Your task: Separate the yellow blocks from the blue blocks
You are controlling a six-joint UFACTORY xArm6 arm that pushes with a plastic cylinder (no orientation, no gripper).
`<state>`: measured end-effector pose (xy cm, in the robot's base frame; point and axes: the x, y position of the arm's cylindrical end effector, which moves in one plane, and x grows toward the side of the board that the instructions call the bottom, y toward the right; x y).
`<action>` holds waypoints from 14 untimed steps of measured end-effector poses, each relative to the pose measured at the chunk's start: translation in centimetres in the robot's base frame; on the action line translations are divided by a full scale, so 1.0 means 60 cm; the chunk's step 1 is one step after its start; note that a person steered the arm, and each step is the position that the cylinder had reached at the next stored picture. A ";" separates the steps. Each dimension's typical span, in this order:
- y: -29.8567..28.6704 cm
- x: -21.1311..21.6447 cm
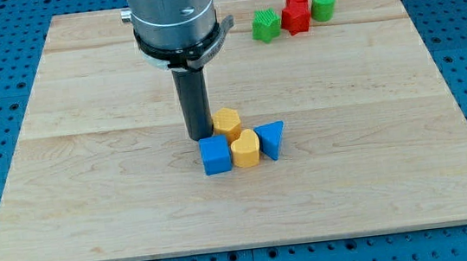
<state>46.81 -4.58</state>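
Observation:
My tip (198,137) rests on the wooden board (92,189) near its middle. It stands just left of a yellow hexagonal block (227,122) and just above a blue cube (215,156). A second yellow block (245,148) with a rounded top sits right of the blue cube and below the hexagon. A blue triangular block (272,138) touches that yellow block on its right. The four blocks form one tight cluster.
At the view's top right a group stands near the board's far edge: a green ribbed block (266,25), two red blocks (296,11) and a green cylinder (323,4). The arm's grey body (172,15) rises above the tip.

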 end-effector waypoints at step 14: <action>0.175 0.110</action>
<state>53.38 5.89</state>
